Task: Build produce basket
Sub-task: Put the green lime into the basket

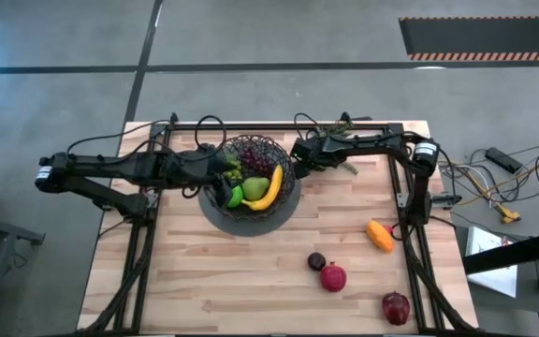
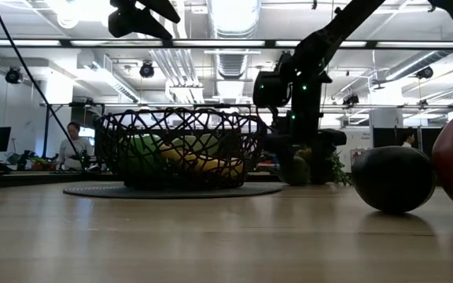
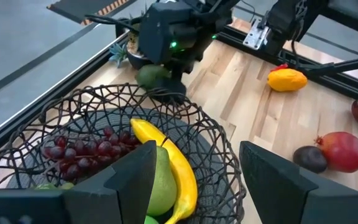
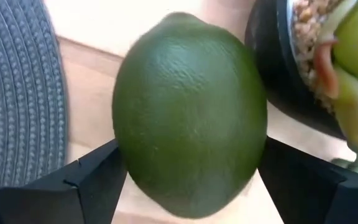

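Observation:
The basket (image 1: 251,178), black woven wire on a dark grey disc, stands mid-table and holds purple grapes (image 3: 82,151), a banana (image 3: 173,165), a green pear (image 3: 160,183) and a bright green fruit (image 1: 235,197). My left gripper (image 1: 225,187) hangs open over the basket's inside (image 3: 194,168) and touches nothing. My right gripper (image 1: 299,157) is closing on a dark green avocado (image 4: 188,112) just beyond the basket's far-right rim, beside the disc (image 4: 17,93). The low view shows that gripper (image 2: 293,161) low, to the right of the basket (image 2: 181,148). My right gripper has the avocado (image 3: 153,76) between its two fingers (image 4: 98,174), one on each flank (image 4: 126,155) of its widest part. The fingers come from above, pointing down. Whether the avocado rests on the table or hangs just clear of it, I cannot tell.
A small potted plant (image 1: 344,126) stands right behind the right gripper, its dark pot (image 4: 278,68) close to the avocado. An orange piece (image 1: 379,234), dark plum (image 1: 316,261), pomegranate (image 1: 333,277) and red apple (image 1: 396,307) lie on the near right of the table.

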You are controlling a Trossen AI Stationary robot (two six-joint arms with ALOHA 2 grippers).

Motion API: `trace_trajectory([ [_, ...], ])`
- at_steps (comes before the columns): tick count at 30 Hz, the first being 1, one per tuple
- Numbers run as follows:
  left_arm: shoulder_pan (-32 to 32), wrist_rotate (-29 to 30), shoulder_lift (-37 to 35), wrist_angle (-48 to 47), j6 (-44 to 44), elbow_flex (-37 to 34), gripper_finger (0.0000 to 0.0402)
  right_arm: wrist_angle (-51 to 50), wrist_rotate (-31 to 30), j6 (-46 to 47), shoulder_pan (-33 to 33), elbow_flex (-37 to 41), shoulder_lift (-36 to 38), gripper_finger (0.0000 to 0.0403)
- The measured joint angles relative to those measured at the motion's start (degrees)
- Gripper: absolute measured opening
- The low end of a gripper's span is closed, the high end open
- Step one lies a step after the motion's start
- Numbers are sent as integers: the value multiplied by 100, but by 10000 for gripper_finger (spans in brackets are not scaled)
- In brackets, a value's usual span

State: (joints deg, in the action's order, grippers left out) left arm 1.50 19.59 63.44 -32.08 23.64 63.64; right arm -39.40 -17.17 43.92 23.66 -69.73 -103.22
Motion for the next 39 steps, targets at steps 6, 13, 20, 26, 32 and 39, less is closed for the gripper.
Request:
trace_trajectory([
  [6,0,-131,-39,2,-2,-1,215,-15,-68,2,-33,-29,-89,313],
  [13,0,-162,-69,-47,-54,1,215,-221,-109,-33,-336,-26,122,240],
  [20,2,-98,-327,-39,-203,4,215,-1182,-49,140,-841,-26,764,240],
  [26,0,110,-544,-17,-371,22,215,-1915,468,302,-1040,-26,1545,240],
  [32,-2,190,-878,-160,-624,52,215,-1411,1598,610,-1160,-140,2250,240],
  [39,-2,374,-1251,-1086,-175,-28,215,336,1890,942,-1462,-866,2053,240],
])
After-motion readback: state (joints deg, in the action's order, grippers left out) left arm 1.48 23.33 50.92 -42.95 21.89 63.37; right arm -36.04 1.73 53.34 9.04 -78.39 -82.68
